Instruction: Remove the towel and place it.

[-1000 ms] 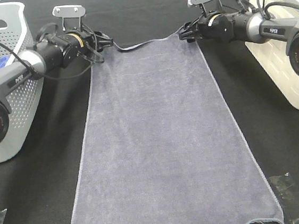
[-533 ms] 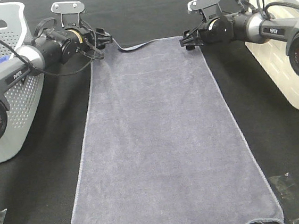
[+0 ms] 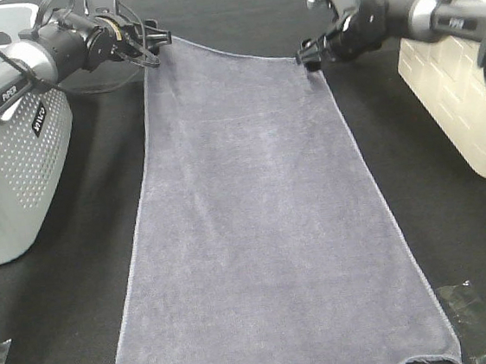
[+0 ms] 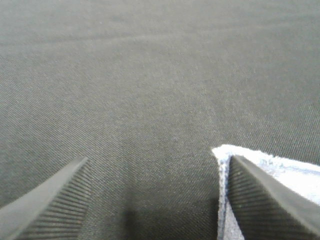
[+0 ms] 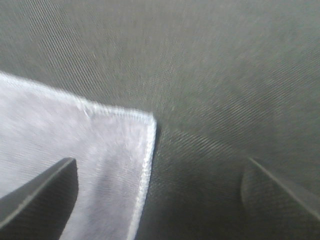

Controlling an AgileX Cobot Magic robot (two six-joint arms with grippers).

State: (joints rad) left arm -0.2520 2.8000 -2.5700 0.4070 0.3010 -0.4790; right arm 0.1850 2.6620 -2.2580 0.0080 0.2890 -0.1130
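A black cloth tabletop (image 3: 233,9) carries the towel (image 3: 266,232), which lies lengthwise down the middle with its far left corner raised at my left gripper, between a grey perforated basket (image 3: 15,162) and a cream bin (image 3: 456,99). My left gripper (image 3: 152,42) and right gripper (image 3: 306,56) sit at its two far corners, fingers (image 4: 260,195) spread apart and gripping nothing. I judge the towel not yet fully placed.
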